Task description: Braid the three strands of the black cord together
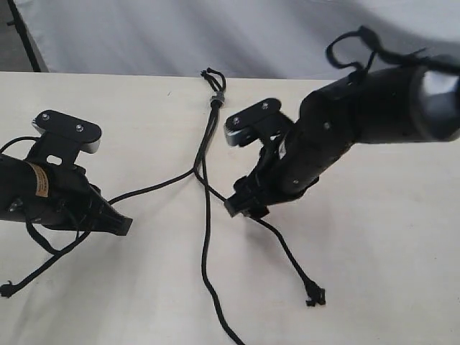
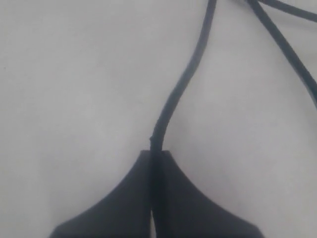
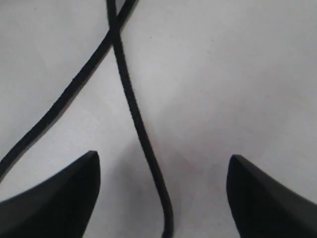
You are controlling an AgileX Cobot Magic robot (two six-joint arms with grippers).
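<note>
The black cord lies on the table, bound by a small grey band (image 1: pixel 217 98) with short loops (image 1: pixel 213 75) at the far end. Its three strands fan out toward the near side. My left gripper (image 1: pixel 123 224) (image 2: pixel 157 154) is shut on the left strand (image 1: pixel 154 188) (image 2: pixel 184 82), whose knotted tip (image 1: pixel 7 290) trails beyond the arm. The middle strand (image 1: pixel 204 251) runs loose toward the front edge. My right gripper (image 1: pixel 244 207) (image 3: pixel 163 171) stands open low over the right strand (image 1: pixel 287 251) (image 3: pixel 143 141), which passes between its fingers (image 3: pixel 64 198) untouched and ends in a knotted tip (image 1: pixel 315 295).
A pale wooden table (image 1: pixel 388 251) carries everything, with a white cloth backdrop (image 1: pixel 215 36) behind its far edge. In the right wrist view a second strand (image 3: pixel 54 109) crosses the right one. Two more strands (image 2: pixel 292 54) show in the left wrist view.
</note>
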